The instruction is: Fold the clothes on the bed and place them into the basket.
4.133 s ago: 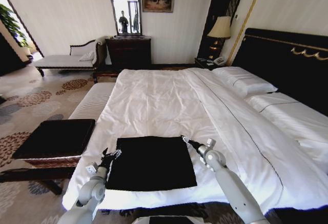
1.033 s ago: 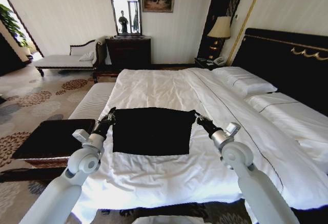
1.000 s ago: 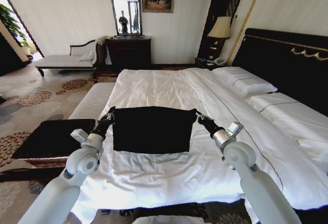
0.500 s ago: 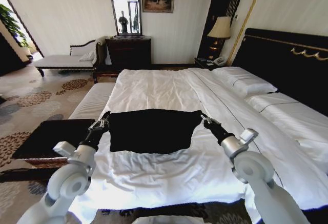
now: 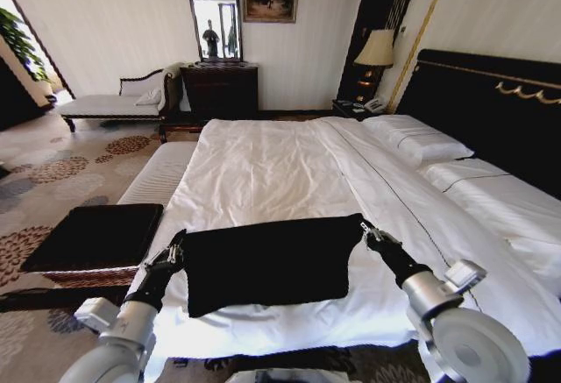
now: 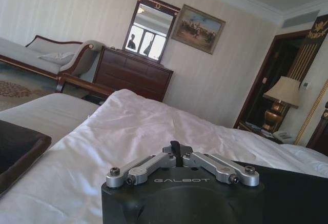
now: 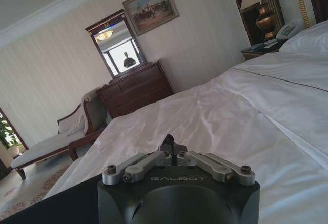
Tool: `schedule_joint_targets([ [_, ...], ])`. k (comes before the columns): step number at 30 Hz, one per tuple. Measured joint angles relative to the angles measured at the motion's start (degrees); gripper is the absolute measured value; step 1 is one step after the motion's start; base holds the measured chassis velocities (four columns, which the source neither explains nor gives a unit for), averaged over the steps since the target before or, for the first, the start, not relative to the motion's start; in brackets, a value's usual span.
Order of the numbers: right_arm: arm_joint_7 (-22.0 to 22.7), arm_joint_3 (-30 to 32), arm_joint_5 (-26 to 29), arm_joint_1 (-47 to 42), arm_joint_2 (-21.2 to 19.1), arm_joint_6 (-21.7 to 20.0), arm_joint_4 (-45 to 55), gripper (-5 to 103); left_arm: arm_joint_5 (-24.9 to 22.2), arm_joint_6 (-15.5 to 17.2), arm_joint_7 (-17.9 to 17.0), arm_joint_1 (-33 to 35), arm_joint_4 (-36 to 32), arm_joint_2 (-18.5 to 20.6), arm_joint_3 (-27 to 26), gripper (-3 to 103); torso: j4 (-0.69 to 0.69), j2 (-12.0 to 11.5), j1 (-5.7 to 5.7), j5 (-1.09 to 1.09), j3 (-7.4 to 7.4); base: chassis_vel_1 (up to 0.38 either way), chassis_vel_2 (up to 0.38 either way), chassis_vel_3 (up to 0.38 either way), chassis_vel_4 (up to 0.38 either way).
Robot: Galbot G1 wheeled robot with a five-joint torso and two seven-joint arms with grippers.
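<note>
While both arms reach over the near long side of the bed (image 5: 263, 164), the head view shows the black T-shirt (image 5: 267, 260) stretched between them above the white duvet, the left gripper (image 5: 175, 250) pinching its left corner and the right gripper (image 5: 368, 234) its right corner. Off the bed's left edge stands the basket (image 5: 92, 238). From the left wrist, fingers (image 6: 175, 149) pressed together over dark cloth (image 6: 292, 193). From the right wrist, fingers (image 7: 168, 143) likewise pressed together, black fabric (image 7: 56, 206) alongside.
</note>
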Motion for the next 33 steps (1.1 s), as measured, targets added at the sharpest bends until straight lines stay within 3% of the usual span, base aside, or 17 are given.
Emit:
schedule_joint_targets([
  [8,0.46,-7.35,-0.68,11.46,-2.45,0.10,-2.83,0,-3.07,1.46,-2.34,-14.12,0.73,2.44,4.72,1,-0.02,-0.02,0.02,-0.02,0.01,0.000,0.000,0.000,0.000],
  [11,0.44,-11.54,-3.26,17.21,-3.51,0.13,-10.62,0,-2.66,1.65,-1.90,-22.32,7.26,3.91,9.16,1,-0.01,-0.03,0.02,0.00,0.01,0.000,0.000,0.000,0.000],
  [12,0.44,-11.54,-3.26,17.21,-3.51,0.13,-10.62,0,-2.66,1.65,-1.90,-22.32,7.26,3.91,9.16,1,-0.01,-0.03,0.02,0.00,0.01,0.000,0.000,0.000,0.000],
  [15,0.16,-16.52,-4.91,22.53,-3.48,0.55,-17.55,0,-2.51,1.60,-1.97,-31.07,17.05,4.36,14.48,1,-0.03,-0.03,0.02,-0.01,0.02,0.000,0.000,0.000,0.000],
  [16,0.16,-16.52,-4.91,22.53,-3.48,0.55,-17.55,0,-2.51,1.60,-1.97,-31.07,17.05,4.36,14.48,1,-0.03,-0.03,0.02,-0.01,0.02,0.000,0.000,0.000,0.000],
  [22,0.30,-25.46,-6.20,35.66,-1.51,2.34,-33.67,0,-5.73,1.64,-2.39,-44.94,31.76,3.59,21.26,1,0.00,-0.04,0.03,0.00,0.02,0.000,0.000,0.000,0.000],
  [27,-0.49,-33.64,-8.42,47.51,2.97,5.27,-50.80,0,-7.22,1.23,-1.34,-56.79,48.51,1.02,27.74,1,-0.01,-0.04,0.04,-0.02,0.03,0.000,0.000,0.000,0.000],
  [33,-1.62,-37.72,-11.69,56.56,7.60,7.01,-63.17,0,-6.52,0.41,1.44,-63.91,59.78,-1.97,29.84,1,0.00,-0.04,0.04,-0.02,0.02,0.000,0.000,0.000,0.000],
])
